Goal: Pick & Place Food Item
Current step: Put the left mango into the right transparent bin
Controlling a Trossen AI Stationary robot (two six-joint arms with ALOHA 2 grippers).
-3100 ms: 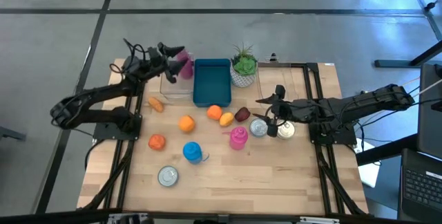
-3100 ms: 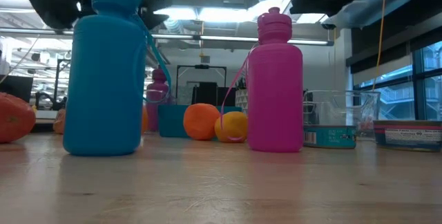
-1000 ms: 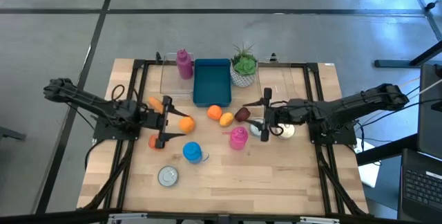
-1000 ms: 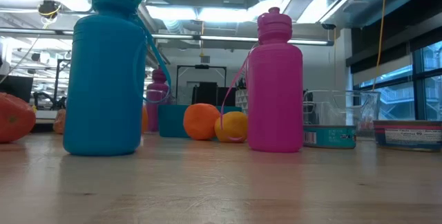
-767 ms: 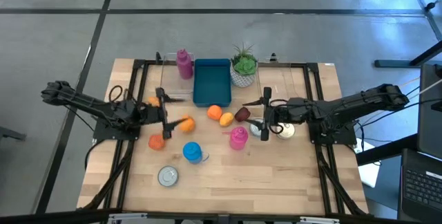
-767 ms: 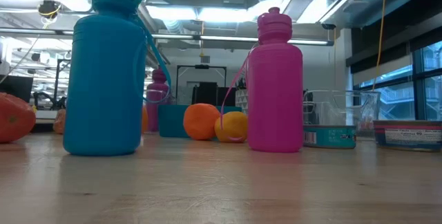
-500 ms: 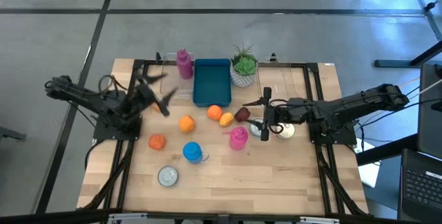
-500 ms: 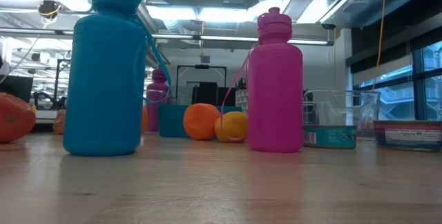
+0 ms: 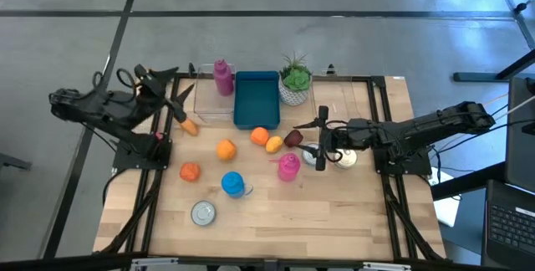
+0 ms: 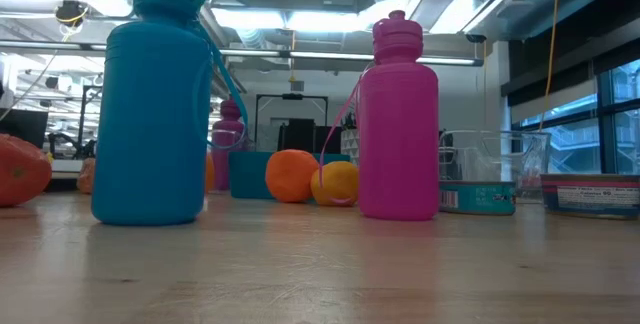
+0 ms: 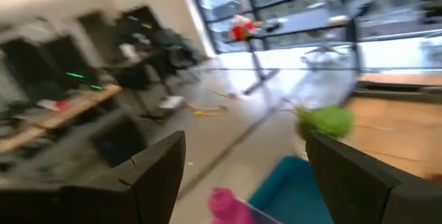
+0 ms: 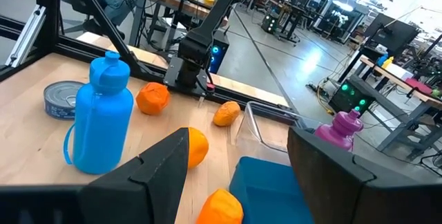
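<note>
Food lies loose on the wooden table: an orange (image 9: 226, 149), a second orange (image 9: 260, 135), a smaller yellow-orange fruit (image 9: 274, 144), a wrinkled orange fruit (image 9: 190, 171), an orange carrot-like piece (image 9: 190, 126) and a dark red piece (image 9: 293, 138). A blue bin (image 9: 256, 99) stands at the far middle. My left gripper (image 9: 170, 87) hangs open and empty, raised over the table's far left corner, pointing level; its wrist view shows nothing between its fingers (image 11: 155, 175). My right gripper (image 9: 321, 137) is open and empty above the cans, right of the dark red piece.
A clear container (image 9: 213, 104) holding a pink bottle (image 9: 222, 77) stands left of the bin, a potted plant (image 9: 295, 79) right of it. A pink bottle (image 9: 288, 166), a blue bottle (image 9: 233, 184) and cans (image 9: 203, 212) (image 9: 313, 154) (image 9: 345, 157) stand among the food.
My left gripper has risen from over the oranges at the table's left middle and swung toward the far left corner, tipping from pointing down to level. It stays open and carries nothing. The food has not moved.
</note>
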